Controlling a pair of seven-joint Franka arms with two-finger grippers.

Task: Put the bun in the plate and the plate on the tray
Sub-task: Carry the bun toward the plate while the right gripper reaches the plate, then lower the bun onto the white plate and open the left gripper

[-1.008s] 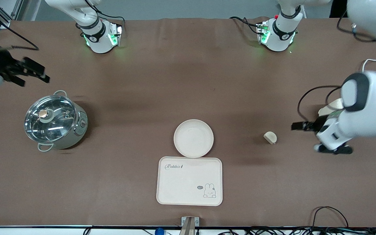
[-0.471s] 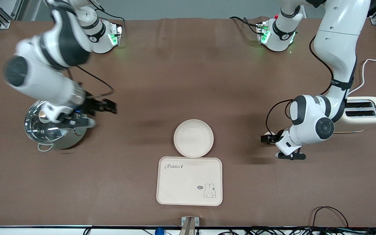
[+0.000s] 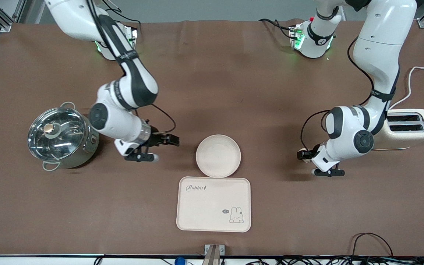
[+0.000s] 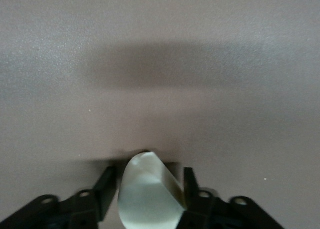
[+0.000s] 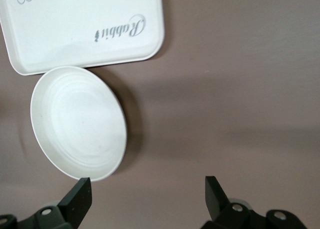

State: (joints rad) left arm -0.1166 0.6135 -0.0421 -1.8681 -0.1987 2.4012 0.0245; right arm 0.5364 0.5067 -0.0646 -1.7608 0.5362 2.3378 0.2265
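- Two arms reach over a brown desk (image 3: 212,92), and the landmark for every place below is the round cream plate (image 3: 218,155) near the desk's middle.
- Left gripper (image 3: 306,162) sits low at the desk, well apart from the plate toward the left arm's end. Its wrist view shows the bun (image 4: 150,194) between the two black fingers (image 4: 106,191), which stand spread on either side of it; whether they press it yet cannot be told.
- From the front, the bun (image 3: 302,151) shows only as a pale sliver at the gripper's edge.
- Judged from its look, the bun is light, small and probably soft or smooth. A gentle pinch across its flat and rounded sides, low and centred, should hold it; too hard a squeeze may make it squirt out.
- Right gripper (image 3: 159,145) is beside the plate toward the right arm's end, fingers spread wide and holding nothing. Its wrist view shows the plate (image 5: 77,121) just ahead of it.
- Plate looks stiff, shallow, light and bare. Its raised rim is the only hold, and a glossy rim may slip or tip.
- Tray (image 3: 214,204) lies flat, its edge meeting the plate's rim, nearer the camera than the plate, with "Rabbit" lettering and a rabbit drawing.
- Also on the desk: a lidded steel pot (image 3: 62,136) toward the right arm's end and a cream toaster (image 3: 410,127) toward the left arm's end.
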